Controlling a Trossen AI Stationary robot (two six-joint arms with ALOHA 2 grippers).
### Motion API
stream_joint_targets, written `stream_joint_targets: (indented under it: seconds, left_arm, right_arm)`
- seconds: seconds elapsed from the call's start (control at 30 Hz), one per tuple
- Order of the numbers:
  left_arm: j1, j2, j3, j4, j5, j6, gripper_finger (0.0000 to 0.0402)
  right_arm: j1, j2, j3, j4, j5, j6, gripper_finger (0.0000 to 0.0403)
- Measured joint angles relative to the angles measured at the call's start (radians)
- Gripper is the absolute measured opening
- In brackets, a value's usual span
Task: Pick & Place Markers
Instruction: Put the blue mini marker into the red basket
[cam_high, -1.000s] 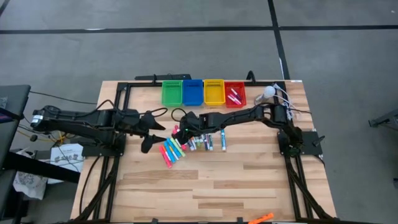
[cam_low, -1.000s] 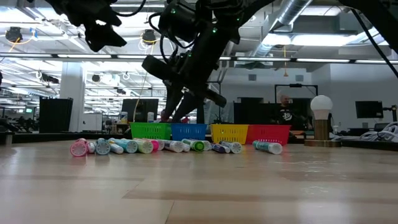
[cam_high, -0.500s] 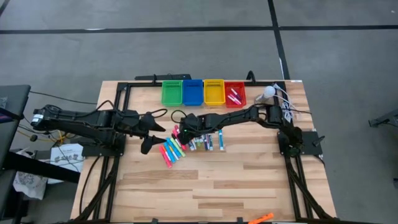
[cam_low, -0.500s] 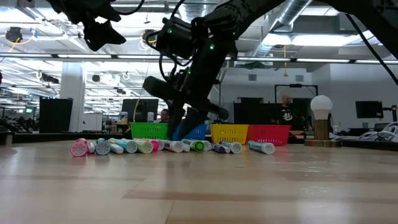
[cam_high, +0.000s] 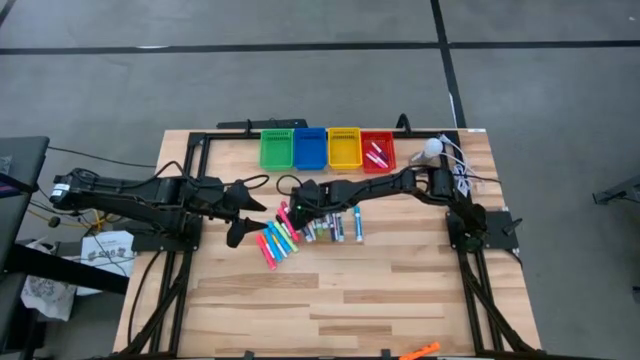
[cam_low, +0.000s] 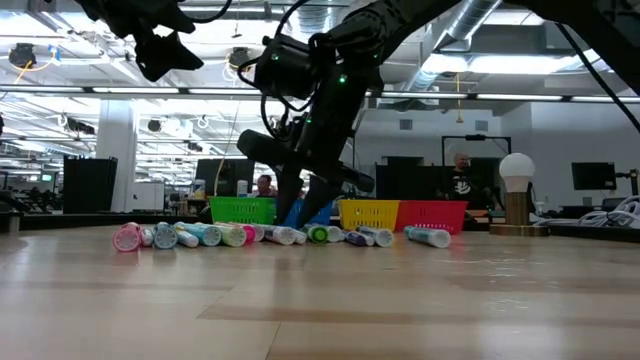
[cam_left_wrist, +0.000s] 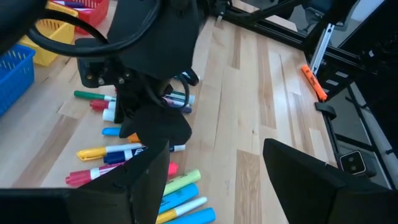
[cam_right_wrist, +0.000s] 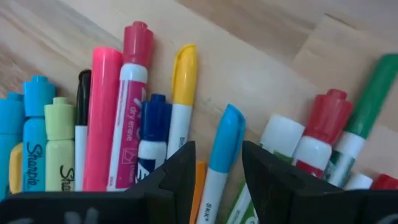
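From overhead I see my right pincer (cam_high: 291, 213) low over the row of markers (cam_high: 300, 231) that lies mid-bench, a little in front of the four coloured bins. Through the right wrist camera its two dark fingers (cam_right_wrist: 168, 180) stand parted, a cyan-capped marker (cam_right_wrist: 221, 149) lying in the gap between them; I cannot tell whether they touch it. Beside that one lie a yellow-capped marker (cam_right_wrist: 182, 93), a dark blue-capped one (cam_right_wrist: 153, 134) and a pink marker (cam_right_wrist: 102, 112), all flat on the wood. The level view shows the pincer (cam_low: 300, 205) tilted down just above the row of markers (cam_low: 240, 235).

My left pincer (cam_high: 236, 231) hangs above the bench near the left end of the row. In its wrist view the fingers (cam_left_wrist: 305, 177) are spread wide with nothing between them.

The red bin (cam_high: 389, 157) already holds a few pink markers (cam_high: 377, 154); the green bin (cam_high: 276, 149), blue bin (cam_high: 310, 149) and yellow bin (cam_high: 344, 149) sit touching in line beside it. An orange marker (cam_high: 421, 350) lies apart at the bench's near edge.
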Motion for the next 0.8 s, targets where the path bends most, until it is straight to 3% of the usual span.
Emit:
stream_joint_targets:
  seconds: [0.8]
  left_arm:
    - [0.000,0.000,0.000,0.019,0.000,-0.006,0.0260]
  right_arm:
    - [-0.023,0.001,0.000,-0.006,0.001,-0.001,0.0137]
